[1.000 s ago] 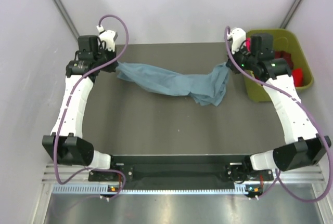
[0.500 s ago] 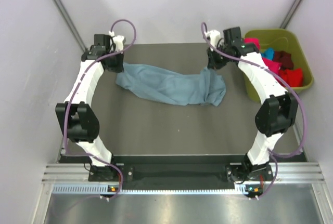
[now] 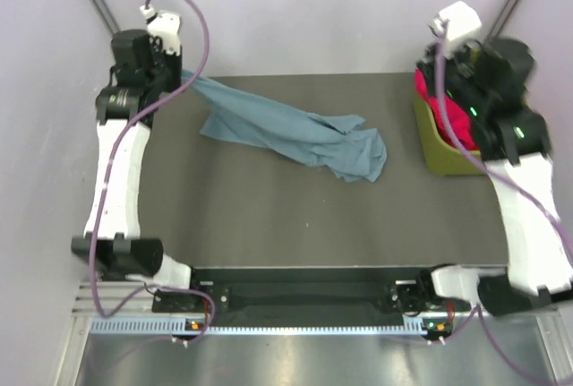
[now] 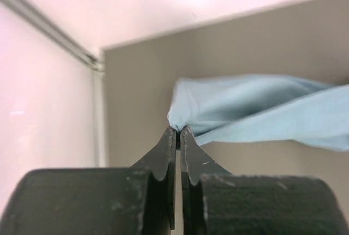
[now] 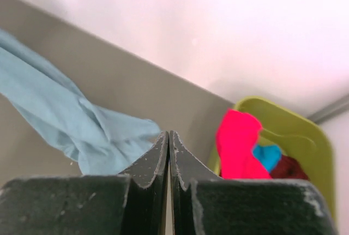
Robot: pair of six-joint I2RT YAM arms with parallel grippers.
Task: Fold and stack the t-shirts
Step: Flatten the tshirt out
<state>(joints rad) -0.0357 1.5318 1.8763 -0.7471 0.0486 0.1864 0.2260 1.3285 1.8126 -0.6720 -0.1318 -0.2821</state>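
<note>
The large grey-blue t-shirt (image 3: 295, 140) lies rumpled across the far half of the table, with its right end in a heap. My left gripper (image 4: 177, 130) is shut on the shirt's left corner (image 4: 182, 116) and holds it up off the table at the far left. My right gripper (image 5: 168, 133) is shut and empty, raised at the far right near the bin, apart from the shirt (image 5: 82, 126). A bright pink tee (image 5: 237, 142), a turquoise one (image 5: 265, 156) and a dark maroon one (image 5: 289, 167) lie in the bin.
The olive-green plastic bin (image 3: 440, 151) stands at the table's far right edge, mostly hidden under my right arm; it also shows in the right wrist view (image 5: 308, 131). Pale walls close in the back and sides.
My right gripper has let go of the shirt's right end and swung up and right toward the bin. The freed end dropped onto the table. My left arm has lifted its corner back to the left.
</note>
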